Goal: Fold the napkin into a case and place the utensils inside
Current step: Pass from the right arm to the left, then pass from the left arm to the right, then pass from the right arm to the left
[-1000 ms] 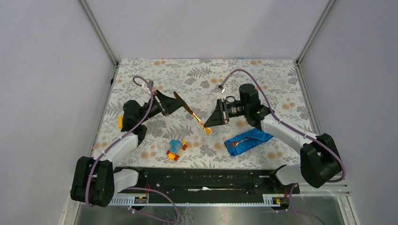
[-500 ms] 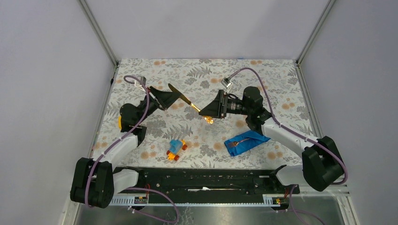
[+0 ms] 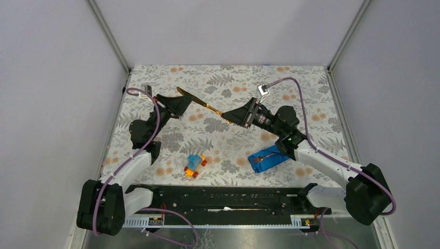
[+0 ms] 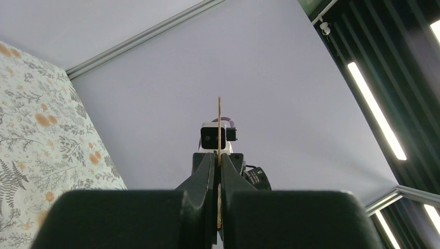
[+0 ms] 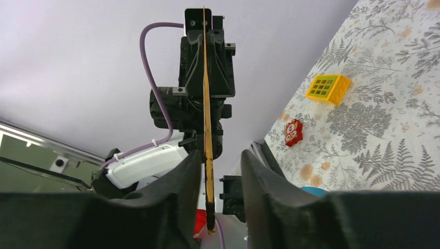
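Observation:
The golden-orange knife (image 3: 203,105) is held in the air, slanting from the far left down to the right. My left gripper (image 3: 188,101) is shut on its blade end; in the left wrist view (image 4: 218,158) the knife (image 4: 219,124) shows edge-on between the fingers. My right gripper (image 3: 230,116) is open around the handle end. In the right wrist view (image 5: 220,155) the knife (image 5: 207,129) lies close to the left finger with a gap to the right one. The blue napkin (image 3: 271,156) lies folded at the near right, with the fork (image 3: 264,155) partly tucked in it.
A blue-and-orange toy car (image 3: 194,165) sits near the front middle of the floral table. A yellow block (image 5: 328,88) and a red patterned block (image 5: 293,132) lie on the table near the left arm. Grey walls enclose the table.
Both grippers have risen and moved towards the back of the table, carrying the knife up and back. The right gripper stays at the handle end. Napkin, fork and car have not moved.

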Tool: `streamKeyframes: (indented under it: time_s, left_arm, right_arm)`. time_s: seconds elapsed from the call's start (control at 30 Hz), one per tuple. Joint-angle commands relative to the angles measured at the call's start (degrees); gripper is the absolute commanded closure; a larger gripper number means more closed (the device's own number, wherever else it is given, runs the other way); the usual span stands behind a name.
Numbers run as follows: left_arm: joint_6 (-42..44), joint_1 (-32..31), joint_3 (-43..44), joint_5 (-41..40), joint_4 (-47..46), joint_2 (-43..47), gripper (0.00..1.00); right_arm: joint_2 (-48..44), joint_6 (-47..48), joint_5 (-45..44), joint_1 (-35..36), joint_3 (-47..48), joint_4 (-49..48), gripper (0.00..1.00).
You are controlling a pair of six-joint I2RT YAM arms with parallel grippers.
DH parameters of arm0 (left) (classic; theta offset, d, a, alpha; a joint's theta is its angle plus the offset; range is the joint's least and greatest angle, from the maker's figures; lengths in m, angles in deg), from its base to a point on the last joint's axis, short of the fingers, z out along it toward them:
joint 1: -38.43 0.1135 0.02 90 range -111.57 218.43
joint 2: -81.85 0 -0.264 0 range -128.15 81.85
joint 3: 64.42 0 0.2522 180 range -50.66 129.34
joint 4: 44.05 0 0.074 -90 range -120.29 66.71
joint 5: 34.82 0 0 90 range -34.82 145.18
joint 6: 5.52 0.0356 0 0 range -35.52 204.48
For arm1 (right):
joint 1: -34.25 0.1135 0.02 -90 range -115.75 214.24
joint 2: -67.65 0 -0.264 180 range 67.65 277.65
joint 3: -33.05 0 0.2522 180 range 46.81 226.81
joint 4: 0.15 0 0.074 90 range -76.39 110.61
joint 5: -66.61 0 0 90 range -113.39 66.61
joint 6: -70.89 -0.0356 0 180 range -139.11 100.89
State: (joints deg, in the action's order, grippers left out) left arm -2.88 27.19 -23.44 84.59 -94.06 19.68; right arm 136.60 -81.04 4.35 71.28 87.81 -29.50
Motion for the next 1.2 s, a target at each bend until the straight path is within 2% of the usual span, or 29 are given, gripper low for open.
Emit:
streamKeyframes:
  time_s: [0.0,0.1,0.17,0.2,0.23,0.27,0.33,0.37,0.4,0.47,0.53,0.63,0.7,0.8,0.83,0.97,1.17]
  left_arm:
    - [-1.4,0.0,0.2,-3.0,-4.8,1.9,1.0]
    - [-1.1,0.0,0.2,-3.4,-4.2,2.3,1.0]
    - [-0.2,0.0,0.4,-2.5,-3.3,2.6,1.0]
    - [1.1,0.1,0.9,-1.6,-0.9,2.9,0.94]
    - [3.3,0.3,1.4,-0.2,2.4,3.8,0.79]
    - [7.0,0.6,2.5,1.2,9.4,5.6,0.63]
    - [18.5,0.9,6.5,1.5,31.2,10.2,0.47]
    - [25.5,1.0,10.0,-0.6,47.9,12.6,0.41]
    - [31.8,1.0,13.0,-4.1,58.9,14.6,0.35]
    - [41.3,1.0,17.3,-11.2,73.0,18.4,0.26]
    - [48.3,1.0,20.4,-16.2,80.8,21.2,0.23]
    - [57.6,1.0,23.8,-15.0,84.8,22.6,0.24]
    - [63.6,1.0,25.7,-7.6,84.8,21.6,0.27]
    - [72.4,0.3,28.7,8.4,86.1,17.1,0.27]
    - [74.9,-0.5,30.0,11.1,87.8,15.5,0.27]
    - [83.1,-9.5,33.2,9.1,93.9,11.0,0.25]
    - [86.7,-24.3,33.7,2.9,94.0,7.9,0.23]
  right_arm:
    - [-0.2,-0.8,-1.9,0.7,0.8,-4.3,0.66]
    - [0.3,-1.3,-1.6,0.8,0.7,-5.5,0.83]
    - [0.7,-0.8,-0.8,0.8,1.6,-4.5,0.99]
    - [0.9,0.2,0.3,0.7,2.5,-3.1,1.0]
    - [0.9,1.7,1.5,0.4,3.4,-1.3,1.0]
    - [0.7,3.6,2.4,0.1,4.4,1.7,1.0]
    - [0.4,8.1,4.8,-1.7,6.8,9.8,1.0]
    - [0.3,9.8,7.1,-3.5,7.4,12.6,1.0]
    - [0.0,11.4,9.7,-5.2,7.7,14.7,1.0]
    - [0.1,17.4,15.9,-7.8,10.2,23.4,1.0]
    - [0.2,26.5,19.3,-9.2,13.4,35.5,1.0]
    - [0.8,39.7,24.4,-9.4,17.2,51.1,1.0]
    - [0.7,43.2,26.9,-9.4,18.4,57.8,1.0]
    - [-2.0,43.4,28.0,-9.4,17.5,59.9,1.0]
    - [-2.6,43.0,28.9,-9.4,17.0,60.0,1.0]
    - [-3.7,40.4,32.8,-9.4,15.0,60.3,1.0]
    - [-3.9,40.4,35.0,-9.4,14.5,62.5,1.0]
